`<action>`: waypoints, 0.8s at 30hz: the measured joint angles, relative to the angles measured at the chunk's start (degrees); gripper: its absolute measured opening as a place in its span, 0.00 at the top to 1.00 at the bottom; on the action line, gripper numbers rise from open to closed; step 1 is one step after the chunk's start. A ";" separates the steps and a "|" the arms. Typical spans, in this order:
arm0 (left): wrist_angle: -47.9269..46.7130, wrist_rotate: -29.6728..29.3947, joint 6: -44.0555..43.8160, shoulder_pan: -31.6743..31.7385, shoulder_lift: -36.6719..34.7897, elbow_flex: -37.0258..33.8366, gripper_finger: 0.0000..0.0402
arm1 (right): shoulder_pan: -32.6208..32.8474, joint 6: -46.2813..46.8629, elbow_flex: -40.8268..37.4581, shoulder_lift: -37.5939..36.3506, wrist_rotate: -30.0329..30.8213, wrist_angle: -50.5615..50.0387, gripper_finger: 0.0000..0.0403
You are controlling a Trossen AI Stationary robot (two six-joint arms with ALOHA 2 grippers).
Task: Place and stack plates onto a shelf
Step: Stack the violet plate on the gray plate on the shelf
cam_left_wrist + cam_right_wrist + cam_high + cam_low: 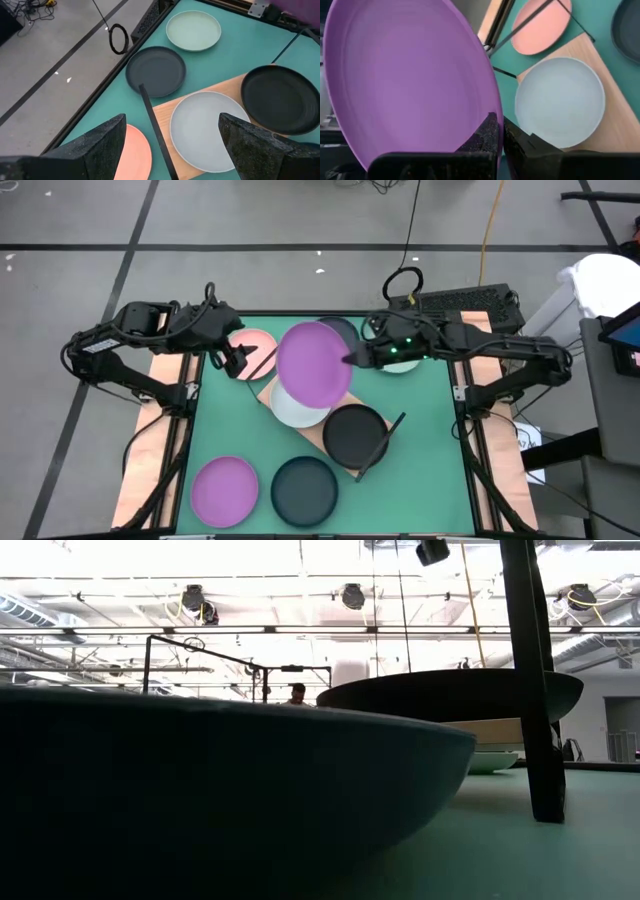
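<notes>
My right gripper (352,358) is shut on a purple plate (313,360), held in the air over the far end of the shelf (335,448), a wood board with black wire ends. A pale grey plate (298,408) and a black plate (354,433) lie flat on the board. My left gripper (235,362) hangs open above the pink plate (257,345) on the mat, touching nothing. A dark grey plate (156,71) and a pale green plate (193,30) lie on the mat at the far side. My right gripper pinches the purple plate's rim (490,100) between its two fingers (487,132), one on each face. The fingers come from the table's right side, slanting slightly down. The plate is lifted clear and tilted, above the pale grey plate (560,102).
A second purple plate (225,490) and a dark plate (304,490) lie on the green mat near the front edge. The shelf's wire frame (155,130) stands up at its far end, another wire end (378,442) at its near end. A person shows far off in the room (297,693).
</notes>
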 joint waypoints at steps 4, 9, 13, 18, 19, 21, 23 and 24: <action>-0.06 0.00 -0.02 0.00 0.00 0.00 0.20 | -1.17 -1.62 0.00 2.25 -2.56 0.05 1.00; -0.30 -0.02 -0.02 0.00 -0.05 0.00 0.20 | -2.62 -3.44 0.00 4.77 -5.10 0.04 1.00; -0.37 -0.06 -0.09 0.00 -0.50 0.00 0.20 | -3.78 -4.24 0.00 6.57 -6.86 -0.13 1.00; -0.37 -0.08 -1.45 0.00 -1.48 0.00 0.20 | -5.60 -5.76 0.00 9.30 -8.43 -0.46 1.00; -0.36 -0.07 -1.61 0.00 -1.75 0.00 0.20 | -6.00 -6.10 0.00 9.88 -8.57 -0.44 1.00; -0.35 -0.17 -2.12 0.00 -1.95 0.00 0.20 | -6.83 -7.10 0.00 11.18 -9.94 -0.44 1.00; -0.39 -0.54 -2.16 0.00 -2.27 0.00 0.20 | -7.59 -8.19 -0.01 12.38 -11.39 -0.43 1.00; -0.37 -0.73 -2.16 0.00 -2.29 0.00 0.20 | -7.90 -8.76 -0.02 12.96 -11.68 -0.45 1.00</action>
